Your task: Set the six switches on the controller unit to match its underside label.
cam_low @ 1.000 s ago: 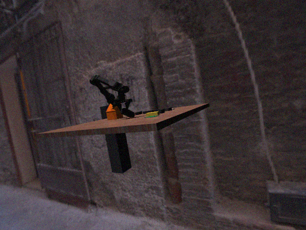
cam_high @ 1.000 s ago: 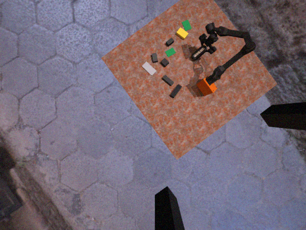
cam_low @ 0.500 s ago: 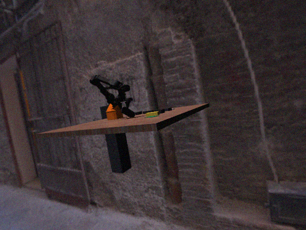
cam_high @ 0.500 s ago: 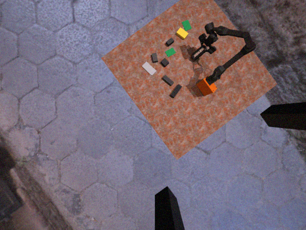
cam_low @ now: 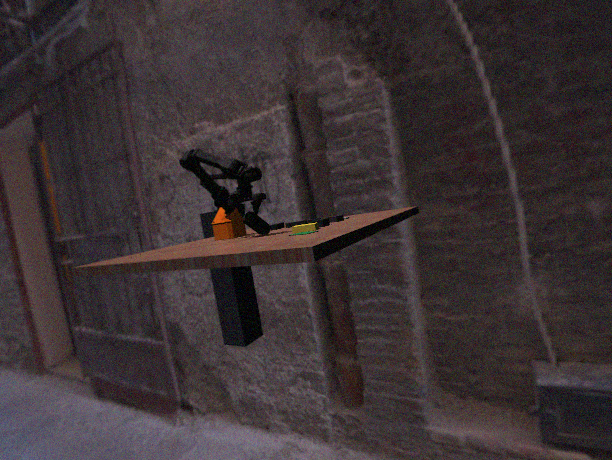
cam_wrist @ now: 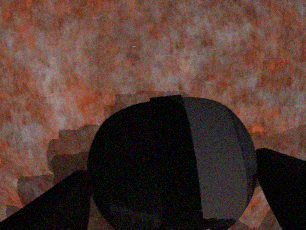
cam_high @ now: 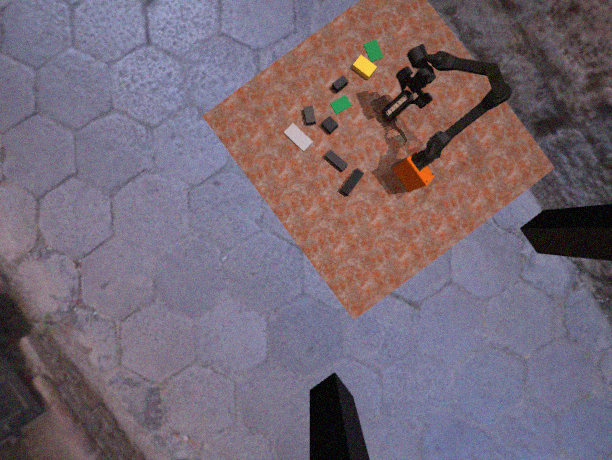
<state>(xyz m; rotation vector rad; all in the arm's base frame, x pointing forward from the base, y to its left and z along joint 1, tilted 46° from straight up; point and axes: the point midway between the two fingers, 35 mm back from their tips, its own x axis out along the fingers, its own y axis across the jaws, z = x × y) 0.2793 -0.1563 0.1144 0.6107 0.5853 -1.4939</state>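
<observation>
The dark grey controller unit (cam_high: 398, 106) (cam_low: 257, 223) (cam_wrist: 220, 165) is tilted in the exterior view, one end raised and the other low at the bench (cam_high: 380, 240) (cam_low: 165, 257). A pale strip on its upward side shows in the top view; its squares are too small to read there. My gripper (cam_high: 412, 91) (cam_low: 254, 211) (cam_wrist: 173, 171) is shut on the unit near its raised end, one finger on each side. The wrist view shows the unit's rounded end, with no label or switches readable. The side facing the bench is hidden.
A yellow block (cam_high: 364, 67) (cam_low: 305, 228), green plates (cam_high: 373, 50) (cam_high: 341, 104), a pale plate (cam_high: 298, 137) and several dark modules (cam_high: 335, 160) (cam_high: 351, 182) lie beyond the unit. The orange block (cam_high: 411, 175) (cam_low: 228, 228) stands at the arm's base.
</observation>
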